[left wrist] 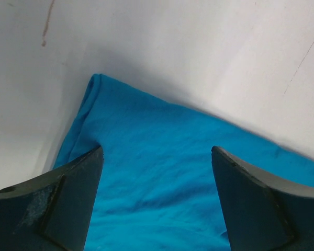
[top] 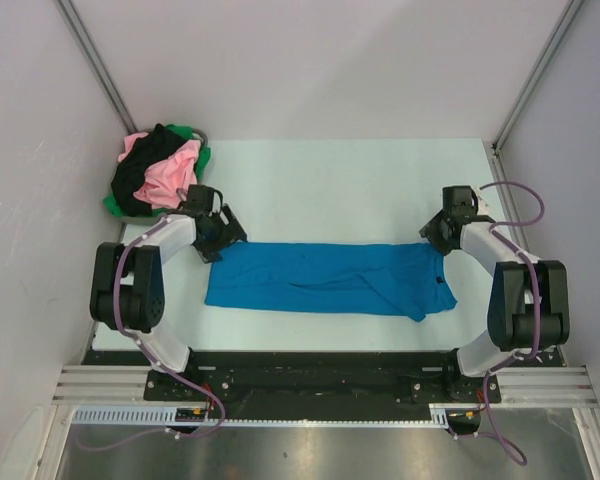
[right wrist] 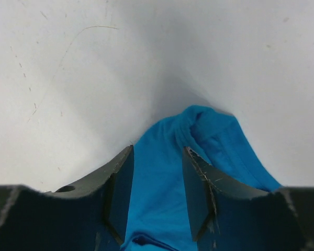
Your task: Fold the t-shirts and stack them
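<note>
The left gripper [left wrist: 157, 151] is hovering with its fingers spread wide over the far-left corner of the bright blue cotton t-shirt [top: 320, 280]. The right gripper [right wrist: 158, 149] is holding its fingers at a narrower gap, open, with a bunched blue corner showing between and just beyond them. The shirt is lying folded into a long flat band across the middle of the pale table top [top: 340, 180], stretching from one gripper to the other. At the far-left corner, pink [top: 175, 175], black [top: 140, 175] and green [top: 115, 205] t-shirts are sitting heaped together, well apart from the blue one.
</note>
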